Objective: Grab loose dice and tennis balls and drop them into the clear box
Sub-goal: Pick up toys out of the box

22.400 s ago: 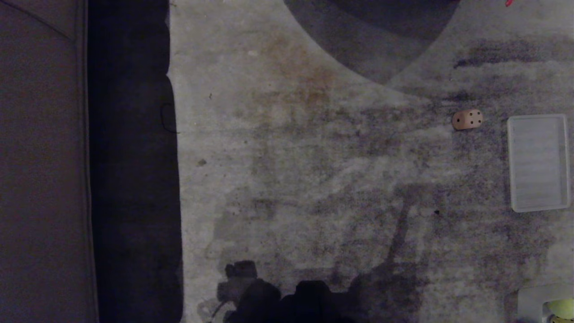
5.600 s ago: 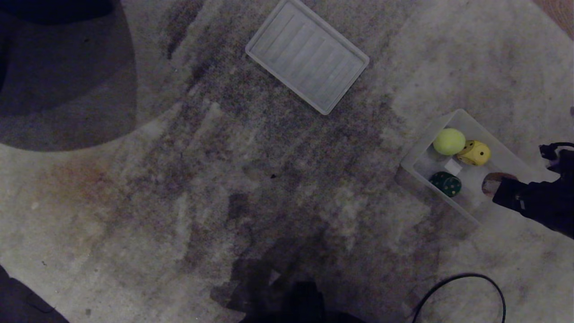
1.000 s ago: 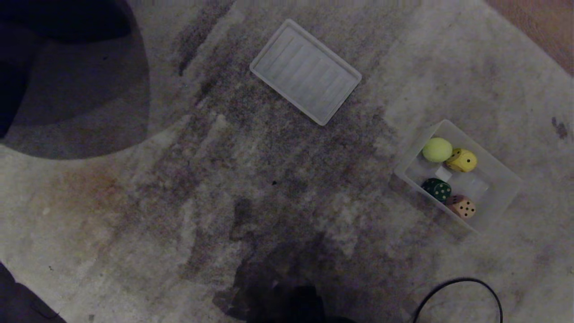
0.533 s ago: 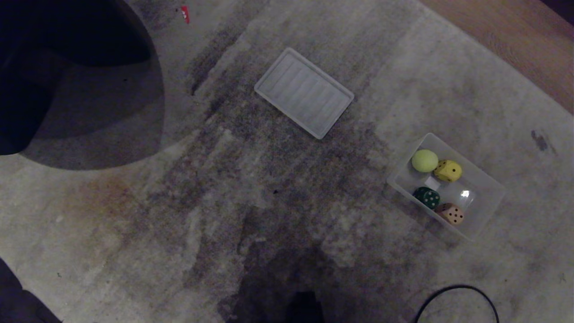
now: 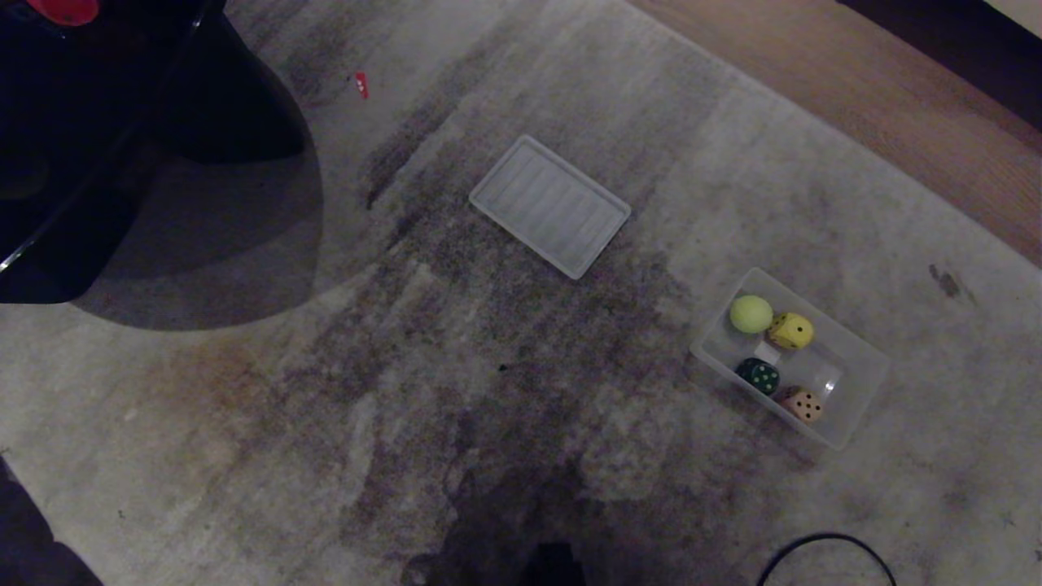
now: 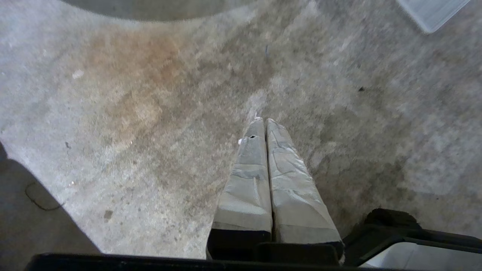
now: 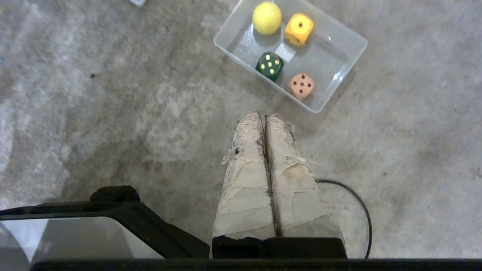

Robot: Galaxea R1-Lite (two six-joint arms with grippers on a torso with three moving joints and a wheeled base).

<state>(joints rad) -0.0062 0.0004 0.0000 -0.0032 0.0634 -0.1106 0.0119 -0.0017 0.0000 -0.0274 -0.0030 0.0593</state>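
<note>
The clear box (image 5: pixel 849 368) stands on the carpet at the right. Inside it lie one tennis ball (image 5: pixel 750 313), a yellow die (image 5: pixel 790 330), a dark green die (image 5: pixel 759 375) and a tan die (image 5: pixel 803 404). The right wrist view shows the same box (image 7: pixel 335 49) with the ball (image 7: pixel 266 18), yellow die (image 7: pixel 299 29), green die (image 7: pixel 270 65) and tan die (image 7: pixel 301 85). My right gripper (image 7: pixel 264 114) hangs shut and empty short of the box. My left gripper (image 6: pixel 264 120) is shut and empty over bare carpet. Neither arm shows in the head view.
The flat ribbed lid (image 5: pixel 550 205) lies mid-carpet. A black cable (image 5: pixel 822 552) loops at the near right. Dark furniture (image 5: pixel 81 122) fills the far left, with something red (image 5: pixel 61 10) on top. A small red scrap (image 5: pixel 361 84) lies nearby. Wood floor (image 5: pixel 855 98) borders the carpet.
The whole head view has slid down and widened, so the camera has risen. The tan die, once on the carpet and then carried by the right gripper, lies in the box.
</note>
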